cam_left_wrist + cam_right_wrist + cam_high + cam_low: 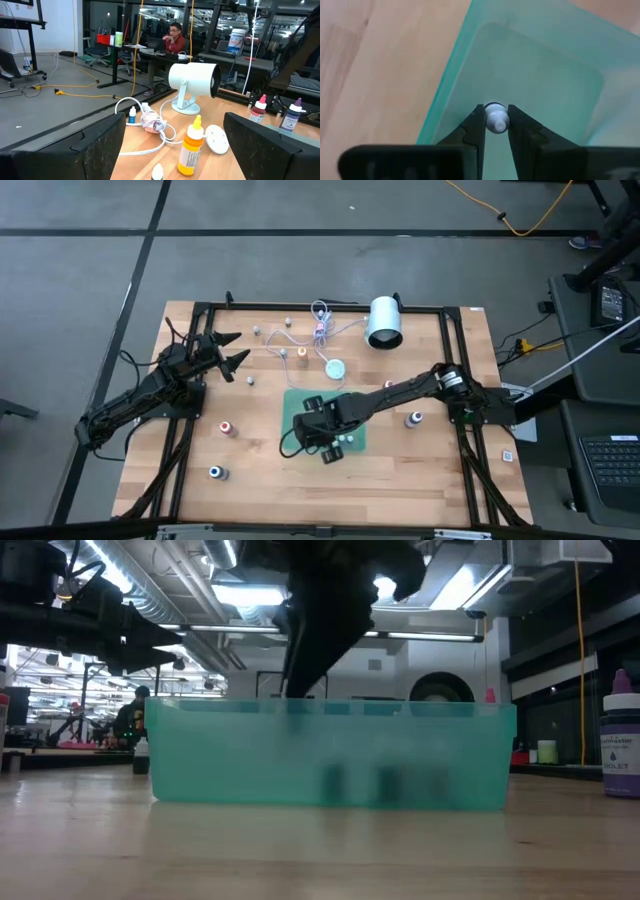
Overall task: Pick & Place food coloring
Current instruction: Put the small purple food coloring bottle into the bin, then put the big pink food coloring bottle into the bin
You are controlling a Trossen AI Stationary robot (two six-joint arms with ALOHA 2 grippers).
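Note:
My right gripper (495, 120) points steeply down over the green tray (300, 402), shut on a tiny food coloring bottle; only its white top (495, 118) shows. More food coloring bottles stand upright on the wood: a red-topped one (226, 427), a blue one (215, 473), an orange one (192, 145) and a purple one (414, 419). My left gripper (238, 348) waits open and level at the table's far left, near the orange bottle. My right gripper pinches the bottle's neck just under the white top (495, 124) between its two fingers (476, 127). The fingers come from above, slanting down into the tray. The bottle's body is hidden below the top, so whether it rests on the tray floor cannot be told.
A large white cylinder (384, 322) stands at the far edge, with a white round disc (335, 367) and coiled cable (320, 330) beside it. Through the tray's near wall (330, 755) dim dark shapes show. Bare wood lies along the table's near edge.

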